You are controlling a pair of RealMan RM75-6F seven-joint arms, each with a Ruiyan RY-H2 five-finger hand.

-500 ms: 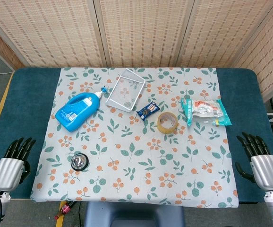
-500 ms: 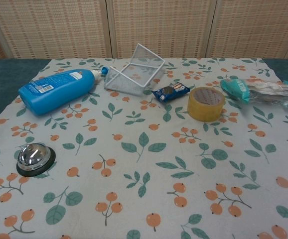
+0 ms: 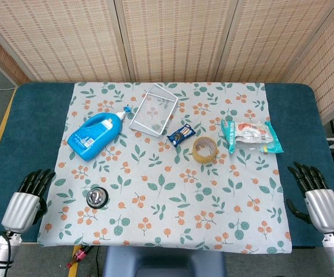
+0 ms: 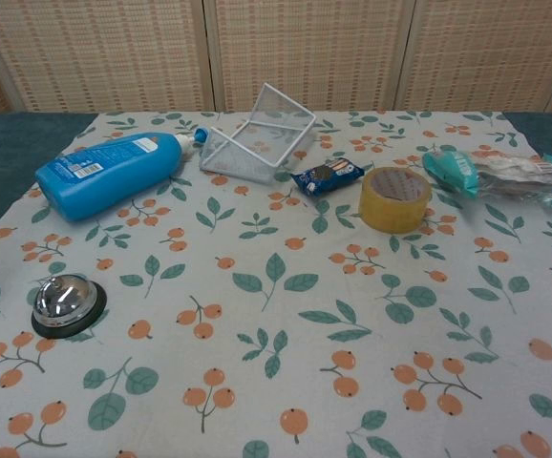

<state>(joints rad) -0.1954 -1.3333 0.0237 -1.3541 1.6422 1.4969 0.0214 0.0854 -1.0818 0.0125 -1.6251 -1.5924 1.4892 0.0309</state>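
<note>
call bell (image 3: 96, 197) — just right of left hand (image 3: 24, 203), apart

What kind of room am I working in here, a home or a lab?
Probably a lab or test setup, not a home: woven screen panels fence off the table, and unrelated items, a blue bottle, tape roll and desk bell, lie spread on a floral cloth.
</note>
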